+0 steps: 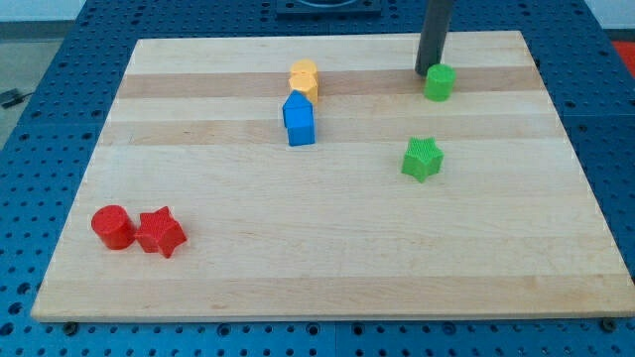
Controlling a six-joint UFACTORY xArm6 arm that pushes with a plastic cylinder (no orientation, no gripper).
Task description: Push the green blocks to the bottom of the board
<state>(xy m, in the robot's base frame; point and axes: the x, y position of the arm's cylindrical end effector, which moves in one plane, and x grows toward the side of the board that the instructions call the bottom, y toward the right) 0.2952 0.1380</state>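
Green blocks, two of them, sit in the right half of the desk, both far from the bottom edge.

Left to right:
- Red cylinder and red star touch each other near the bottom-left corner. Not in the way of either green block.
- Two yellow blocks and two blue blocks stand touching in a cluster, toward the top edge, left of centre. Clear of the green blocks' paths.
- Green star lies mid-desk, right of centre, with bare wood all the way down to the bottom edge.
- Green cylinder sits near the top edge, toward the top-right corner.
- My tip, the tool here, is a plain rod with nothing to open or close and nothing held; it stands just behind the green cylinder, on its top-edge side, touching or nearly so.

Step in hand, by my reading: start of the push on the green cylinder.

Next move calls for a straight drive toward the bottom edge. Green star lies slightly left of that line; the two may meet, which could carry both down or knock one askew. Right edge is well apart, so there is room to correct.
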